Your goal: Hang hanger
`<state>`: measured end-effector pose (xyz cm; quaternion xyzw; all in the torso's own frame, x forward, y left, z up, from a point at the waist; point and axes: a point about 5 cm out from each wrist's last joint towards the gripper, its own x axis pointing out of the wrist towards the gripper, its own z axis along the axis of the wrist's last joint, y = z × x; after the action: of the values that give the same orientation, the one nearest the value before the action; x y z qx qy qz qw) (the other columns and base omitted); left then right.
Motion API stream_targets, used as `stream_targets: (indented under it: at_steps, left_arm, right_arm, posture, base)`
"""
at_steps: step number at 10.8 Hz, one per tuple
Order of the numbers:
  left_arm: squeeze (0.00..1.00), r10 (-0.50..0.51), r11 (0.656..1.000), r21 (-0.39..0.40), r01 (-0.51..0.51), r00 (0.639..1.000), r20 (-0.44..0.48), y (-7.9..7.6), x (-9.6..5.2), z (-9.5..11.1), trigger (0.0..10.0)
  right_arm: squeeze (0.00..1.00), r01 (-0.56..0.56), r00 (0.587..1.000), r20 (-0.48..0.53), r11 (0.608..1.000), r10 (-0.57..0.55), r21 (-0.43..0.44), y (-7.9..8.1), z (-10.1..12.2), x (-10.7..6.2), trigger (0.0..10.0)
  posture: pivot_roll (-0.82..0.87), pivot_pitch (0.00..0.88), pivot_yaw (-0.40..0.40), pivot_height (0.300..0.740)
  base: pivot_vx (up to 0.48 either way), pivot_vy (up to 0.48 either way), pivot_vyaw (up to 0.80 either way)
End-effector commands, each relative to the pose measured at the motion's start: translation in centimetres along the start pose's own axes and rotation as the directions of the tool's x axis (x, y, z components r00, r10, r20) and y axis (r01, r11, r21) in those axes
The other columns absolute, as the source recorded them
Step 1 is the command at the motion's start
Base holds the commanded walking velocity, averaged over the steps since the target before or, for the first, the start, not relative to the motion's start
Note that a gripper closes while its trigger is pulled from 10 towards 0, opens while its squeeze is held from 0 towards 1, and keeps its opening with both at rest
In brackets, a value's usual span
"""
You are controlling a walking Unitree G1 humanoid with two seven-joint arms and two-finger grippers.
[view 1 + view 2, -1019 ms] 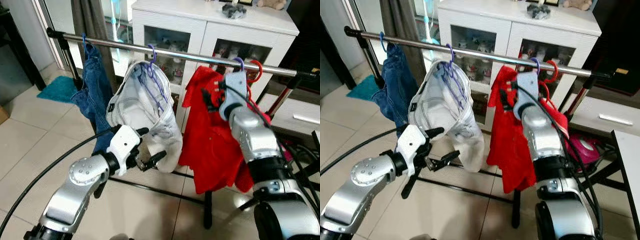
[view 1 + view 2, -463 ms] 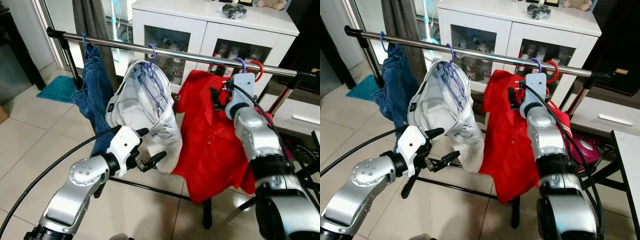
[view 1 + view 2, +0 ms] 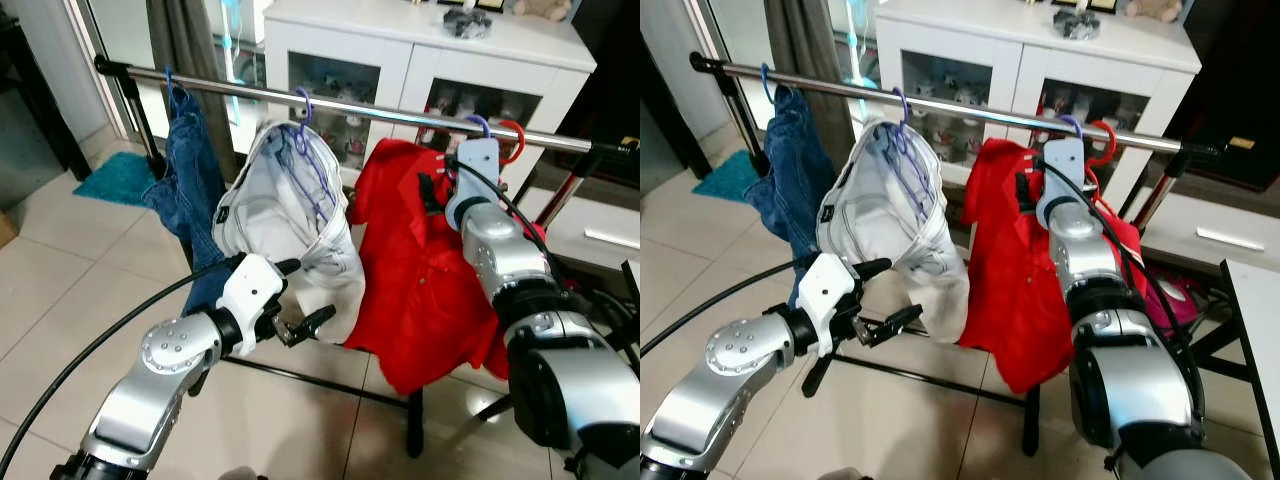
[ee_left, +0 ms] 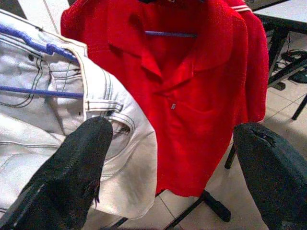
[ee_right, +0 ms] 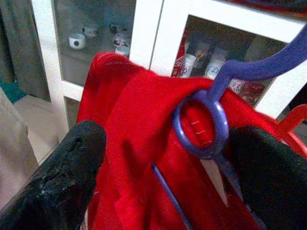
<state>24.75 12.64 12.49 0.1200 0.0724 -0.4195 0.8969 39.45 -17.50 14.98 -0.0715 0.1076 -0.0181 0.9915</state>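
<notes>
While your right arm reaches up to the silver rail (image 3: pixel 360 106), the right gripper (image 5: pixel 158 158) sits at the neck of the purple hanger (image 5: pixel 216 105) that carries the red shirt (image 3: pixel 420 270). You can see in the right wrist view that its two black fingers (image 5: pixel 62 177) stand apart, one on each side of the hanger's ring, and neither pad clamps the plastic; the claw is open around the hanger neck. The hanger's hook (image 3: pixel 478 124) is over the rail at the right end, just beside a red hook (image 3: pixel 514 134), and the shirt hangs spread below it, its collar and placket facing you.

Your left gripper (image 3: pixel 298 300) is held low and nearer to you, in front of the white jeans (image 3: pixel 290 225). Its fingers are spread wide with nothing between them, and in the left wrist view one fingertip (image 4: pixel 81 158) lies close against the pale denim, though you cannot tell whether it touches.

The white jeans hang from their own purple hanger (image 3: pixel 305 135) near the middle of the rail. The blue jeans (image 3: pixel 190 190) hang at the far left end. Behind the rail stands a white cabinet (image 3: pixel 420 45) with glass doors and small cups inside. A teal mat (image 3: pixel 115 178) lies on the tiled floor (image 3: pixel 60 270) at far left.
</notes>
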Motion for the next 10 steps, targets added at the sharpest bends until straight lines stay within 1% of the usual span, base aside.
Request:
stream_targets:
  at_steps: [1, 2, 3, 4, 5, 6, 7, 8, 10]
  left_arm:
    - [0.00, -0.014, 1.000, 0.007, 0.014, 1.000, -0.005, -0.4, -0.1, 0.1, 10.0]
    - [0.00, -0.014, 1.000, 0.003, 0.014, 1.000, -0.009, -0.4, -0.2, 0.0, 10.0]
    - [0.00, -0.015, 1.000, 0.001, 0.015, 1.000, -0.011, -0.4, -0.2, -0.1, 10.0]
    - [0.00, -0.016, 1.000, 0.000, 0.016, 1.000, -0.012, -0.5, -0.1, -0.1, 10.0]
    - [0.00, -0.016, 1.000, -0.002, 0.016, 1.000, -0.011, -0.5, -0.1, -0.1, 10.0]
    - [0.00, -0.016, 1.000, -0.003, 0.016, 1.000, -0.012, -0.5, -0.1, -0.1, 10.0]
    - [0.00, -0.019, 1.000, -0.006, 0.019, 1.000, -0.014, -0.6, -0.1, -0.2, 10.0]
    - [0.00, -0.022, 1.000, -0.009, 0.022, 1.000, -0.017, -0.6, -0.1, -0.3, 10.0]
    - [0.00, -0.021, 1.000, -0.015, 0.021, 0.999, -0.025, -0.7, -0.2, -0.3, 10.0]
  right_arm:
    - [0.00, 0.017, 1.000, -0.018, 1.000, -0.016, 0.018, -0.5, -0.1, 0.1, 10.0]
    - [0.00, -0.003, 0.999, -0.041, 0.997, 0.007, 0.082, -0.3, -0.5, 0.2, 10.0]
    - [0.00, -0.018, 0.998, -0.061, 0.993, 0.026, 0.119, -0.2, -0.8, 0.2, 10.0]
    - [0.00, -0.038, 0.996, -0.072, 0.983, 0.051, 0.178, -0.1, -1.0, 0.3, 10.0]
    - [0.00, -0.053, 0.995, -0.077, 0.981, 0.068, 0.186, 0.0, -1.1, 0.3, 2.9]
    - [0.00, -0.058, 0.994, -0.082, 0.977, 0.076, 0.207, 0.0, -1.2, 0.3, 0.0]
    - [0.00, -0.084, 0.990, -0.096, 0.973, 0.106, 0.214, 0.2, -1.3, 0.3, 0.0]
    - [0.00, -0.097, 0.985, -0.119, 0.965, 0.128, 0.242, 0.4, -1.4, 0.4, 0.0]
    - [0.00, -0.095, 0.981, -0.133, 0.953, 0.138, 0.287, 0.4, -1.1, 0.5, 0.0]
  posture:
    - [0.00, 0.000, -0.045, 0.740]
    - [0.01, 0.000, -0.045, 0.740]
    - [0.00, 0.000, -0.045, 0.740]
    - [0.00, 0.000, -0.045, 0.740]
    - [0.00, 0.000, -0.045, 0.740]
    - [0.00, 0.000, -0.045, 0.740]
    - [0.00, 0.000, -0.045, 0.740]
    - [0.00, 0.000, -0.048, 0.740]
    - [0.00, 0.000, -0.048, 0.740]
  base:
    - [0.000, 0.000, 0.00]
    - [0.000, 0.000, 0.00]
    - [0.000, 0.000, 0.00]
    - [0.000, 0.000, 0.00]
    - [0.000, 0.000, 0.00]
    - [0.000, 0.000, 0.00]
    - [0.000, 0.000, 0.00]
    - [0.000, 0.000, 0.00]
    - [0.000, 0.000, 0.00]
